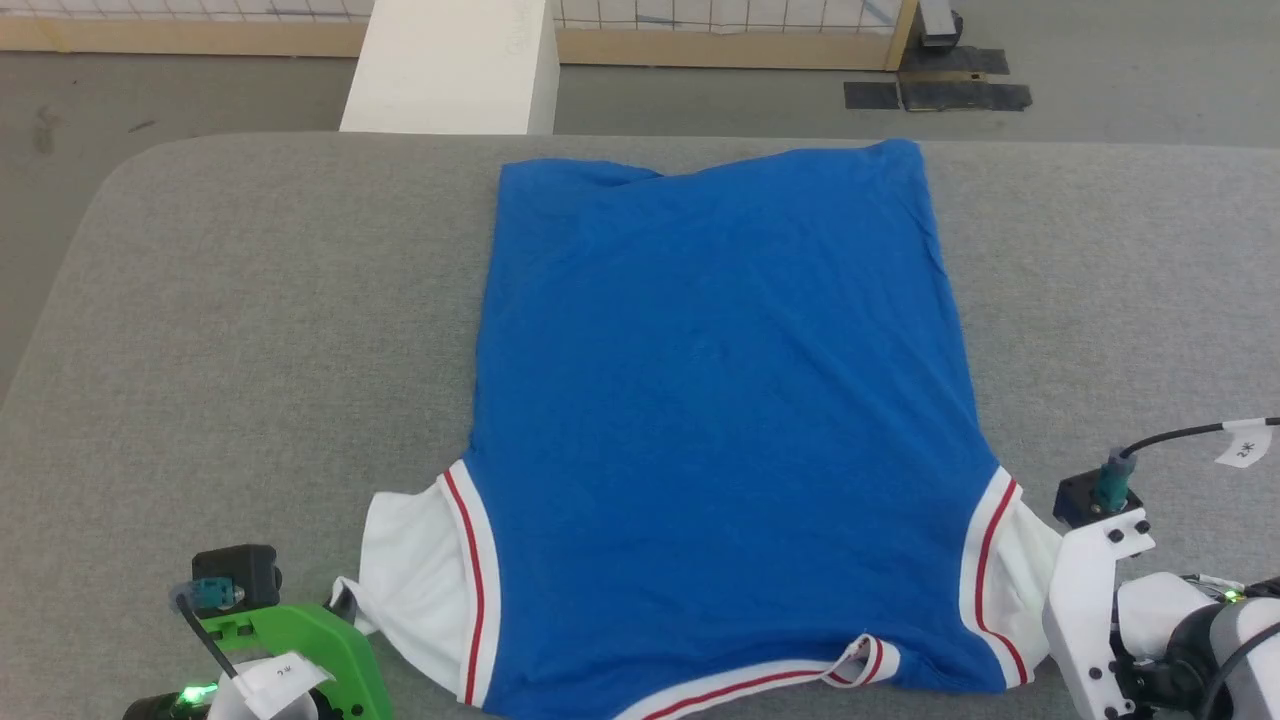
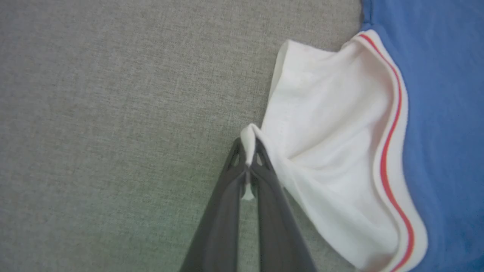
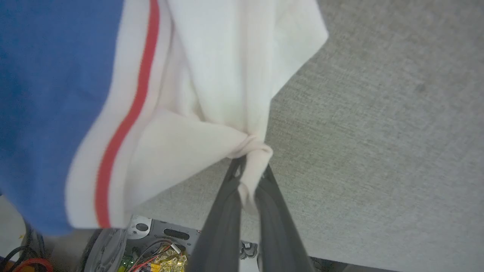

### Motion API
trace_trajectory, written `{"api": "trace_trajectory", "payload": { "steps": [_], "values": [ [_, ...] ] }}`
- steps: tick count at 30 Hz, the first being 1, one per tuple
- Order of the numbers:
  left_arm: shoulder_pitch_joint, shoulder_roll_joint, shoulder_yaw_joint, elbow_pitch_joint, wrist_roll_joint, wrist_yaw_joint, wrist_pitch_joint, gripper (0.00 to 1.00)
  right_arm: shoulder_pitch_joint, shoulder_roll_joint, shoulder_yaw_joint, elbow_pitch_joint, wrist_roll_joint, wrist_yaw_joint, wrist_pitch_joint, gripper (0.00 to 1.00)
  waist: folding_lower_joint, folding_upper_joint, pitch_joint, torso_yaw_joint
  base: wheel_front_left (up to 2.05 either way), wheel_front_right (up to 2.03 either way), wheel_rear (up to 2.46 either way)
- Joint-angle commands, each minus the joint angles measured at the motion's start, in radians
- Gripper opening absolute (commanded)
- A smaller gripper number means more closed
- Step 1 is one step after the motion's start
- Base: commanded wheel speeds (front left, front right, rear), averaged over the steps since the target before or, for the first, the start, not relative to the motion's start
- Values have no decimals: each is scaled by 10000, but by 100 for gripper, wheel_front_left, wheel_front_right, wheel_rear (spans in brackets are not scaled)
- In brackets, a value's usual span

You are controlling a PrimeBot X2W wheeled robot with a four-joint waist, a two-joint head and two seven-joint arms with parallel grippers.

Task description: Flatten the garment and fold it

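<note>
The garment (image 1: 720, 400), a royal-blue jersey with white sleeves and red-and-white trim, lies spread flat on the grey padded table (image 1: 250, 330), collar end nearest me. My left gripper (image 2: 247, 145) is shut on the edge of the white left sleeve (image 2: 332, 143), down at the lower left of the head view. On the other side, my right gripper (image 3: 251, 166) is shut on a bunched tip of the white right sleeve (image 3: 227, 75). In the head view the green left wrist mount (image 1: 300, 650) and the white right wrist mount (image 1: 1090, 590) sit beside the two sleeves.
A white block (image 1: 450, 65) stands beyond the table's far edge, in front of a wood-framed barrier (image 1: 200, 35). Black mats (image 1: 940, 90) lie on the floor at the back right. The robot's base and wiring (image 3: 151, 249) show under the table's near edge.
</note>
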Motion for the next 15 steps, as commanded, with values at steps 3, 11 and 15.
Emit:
{"api": "trace_trajectory", "payload": {
  "steps": [3,11,15],
  "values": [
    [-116,-96,52,39,-83,-51,-172,0,45,67,43,267,199,-13,-46,27,1,0,-17,2,0,0,0],
    [210,-146,313,-58,-287,83,-478,0,151,375,-1401,-441,973,-13,-586,100,1,0,-440,-213,0,0,0],
    [440,-150,394,-134,-369,154,-543,0,422,732,-2593,-1279,1338,-13,-818,100,1,0,-731,-342,0,0,0]
  ]
}}
